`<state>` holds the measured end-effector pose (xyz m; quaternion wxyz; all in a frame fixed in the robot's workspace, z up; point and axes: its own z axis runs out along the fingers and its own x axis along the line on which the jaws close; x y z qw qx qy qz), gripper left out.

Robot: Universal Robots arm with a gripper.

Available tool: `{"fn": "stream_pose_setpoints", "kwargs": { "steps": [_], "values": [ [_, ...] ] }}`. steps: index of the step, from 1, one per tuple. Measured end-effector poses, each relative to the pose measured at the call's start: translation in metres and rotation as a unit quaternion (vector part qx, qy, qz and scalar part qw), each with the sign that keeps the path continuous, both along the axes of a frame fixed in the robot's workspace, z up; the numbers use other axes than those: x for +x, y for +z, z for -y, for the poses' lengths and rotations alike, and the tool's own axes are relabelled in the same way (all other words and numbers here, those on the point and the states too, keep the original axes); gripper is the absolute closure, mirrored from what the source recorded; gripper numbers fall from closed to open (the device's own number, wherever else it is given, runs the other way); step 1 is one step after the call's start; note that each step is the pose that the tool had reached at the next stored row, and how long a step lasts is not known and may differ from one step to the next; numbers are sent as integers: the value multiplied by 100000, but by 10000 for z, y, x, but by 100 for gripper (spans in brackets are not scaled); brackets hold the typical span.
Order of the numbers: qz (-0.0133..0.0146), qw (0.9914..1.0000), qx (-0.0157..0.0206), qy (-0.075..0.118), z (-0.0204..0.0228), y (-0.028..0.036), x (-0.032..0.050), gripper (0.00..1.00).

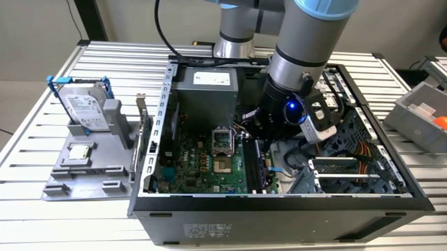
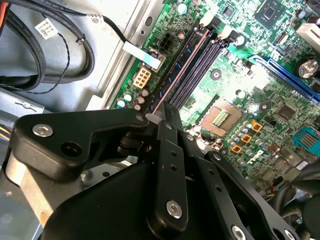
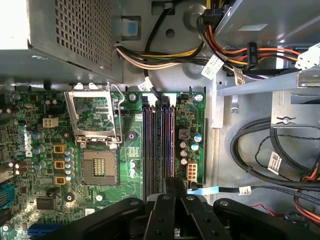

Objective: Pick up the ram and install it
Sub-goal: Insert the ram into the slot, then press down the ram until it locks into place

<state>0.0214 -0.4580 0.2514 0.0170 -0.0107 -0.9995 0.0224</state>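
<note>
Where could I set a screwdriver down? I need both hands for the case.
Bare slatted table lies in front of the grey holder tray, at the exterior view's left of the computer case. Another free strip runs between the case and the grey bin at that view's right. Inside the case it is crowded: the gripper hangs over the memory slots.

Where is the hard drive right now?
In the exterior view, the hard drive stands upright on the grey tray, on the exterior view's left of the open computer case.
</note>
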Motion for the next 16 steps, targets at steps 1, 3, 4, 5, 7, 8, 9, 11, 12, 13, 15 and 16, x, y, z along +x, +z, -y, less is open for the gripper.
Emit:
{"fn": "stream_pose_setpoints", "kwargs": {
  "steps": [1,3,4,5,7,8,9,11,12,13,15,16],
  "values": [
    [1,100000,0,-1,0,0,0,100],
    [1,100000,-9,56,0,0,0,100],
    [0,100000,-7,209,0,0,0,100],
    [0,99999,-3,387,0,0,0,100],
    [4,99997,101,718,0,0,0,100],
    [-1,99996,187,856,0,1,-1,100],
    [-4,99995,297,983,0,1,-1,100],
    [6,99990,848,1171,0,0,0,100],
    [12,99985,1192,1251,0,0,0,100],
    [11,99980,1472,1318,0,0,0,100],
    [15,99972,1854,1500,0,1,-1,100],
    [18,99965,2076,1618,0,0,0,100]
  ]
}}
